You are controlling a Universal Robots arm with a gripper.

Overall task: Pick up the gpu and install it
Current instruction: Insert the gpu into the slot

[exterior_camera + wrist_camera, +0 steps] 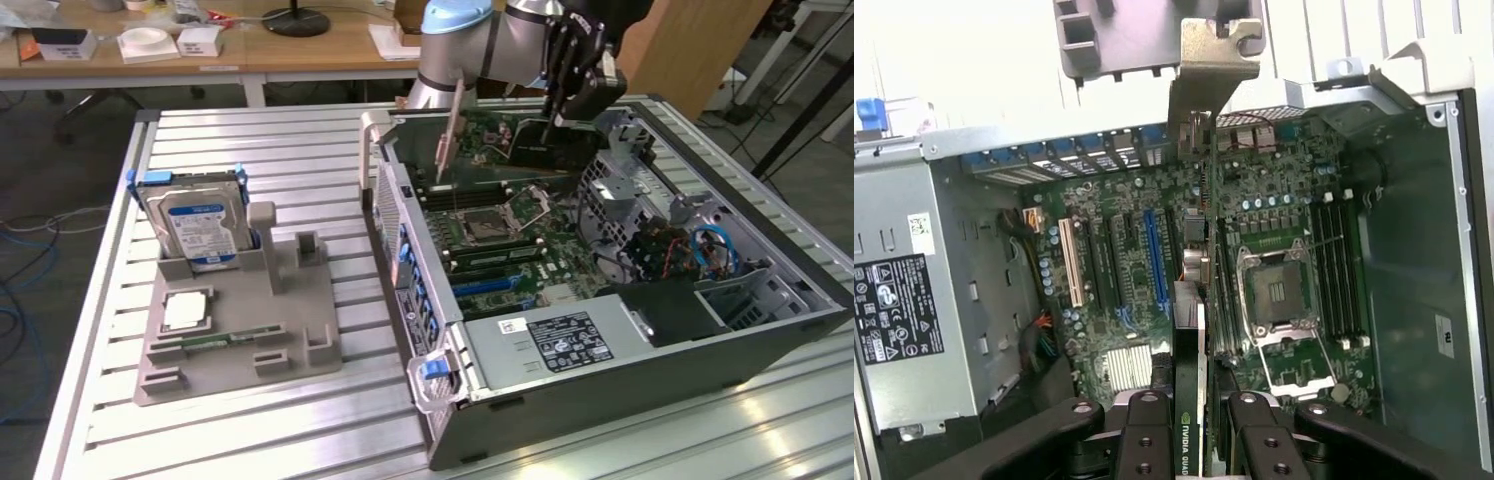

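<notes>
GPU (1190, 360) pickup looks done to us: our gripper (1199, 430) clamps it edge-on above the motherboard (1124, 250), not yet seated in a slot.

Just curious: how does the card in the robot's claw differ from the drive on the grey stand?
The gpu is black and slim; the hard drive is silver with a blue-white label. The gpu hangs in the gripper over the motherboard; the hard drive stands in the grey stand. Both sit on edge.
</notes>
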